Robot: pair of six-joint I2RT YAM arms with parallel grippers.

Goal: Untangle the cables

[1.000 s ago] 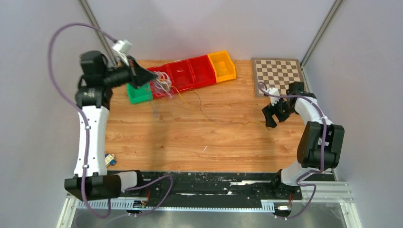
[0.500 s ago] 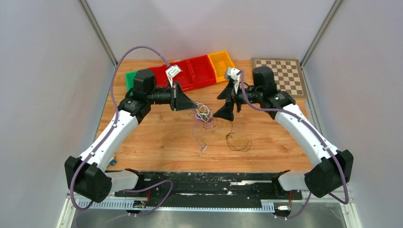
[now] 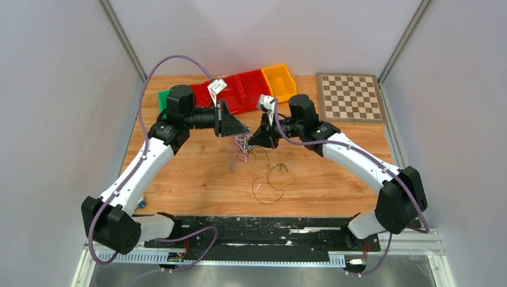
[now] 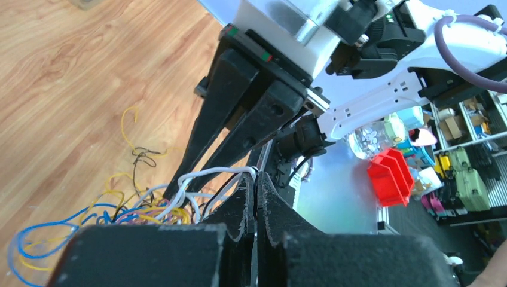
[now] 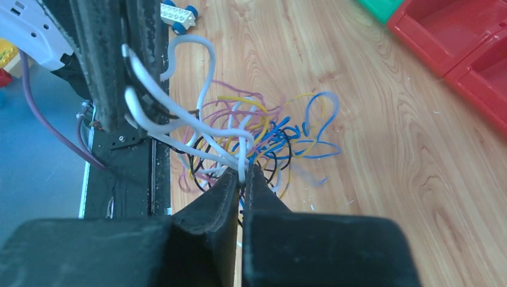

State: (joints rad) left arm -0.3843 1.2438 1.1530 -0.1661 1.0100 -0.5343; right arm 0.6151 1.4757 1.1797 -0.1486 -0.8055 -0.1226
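My left tool (image 4: 256, 178) is clamped shut on a white strand of the cables (image 5: 263, 134), and my right tool (image 5: 241, 174) pinches another just opposite. The tangle hangs between them, with loops trailing below onto the surface (image 3: 197, 173). I should pull apart slowly, watching for snags.

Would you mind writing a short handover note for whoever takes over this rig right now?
Grippers: the left gripper is shut, pinching white strands of the cables. The right gripper is shut on a white strand of the same clump, nearly tip to tip with the left.
Things: the knotted clump hangs between the two grippers and appears lifted off the table. Yellow and black loops trail onto the wood toward the near edge.
Done: both arms have a grip on the clump.
Left: no strand is separated yet. Draw them apart and lay each out singly.
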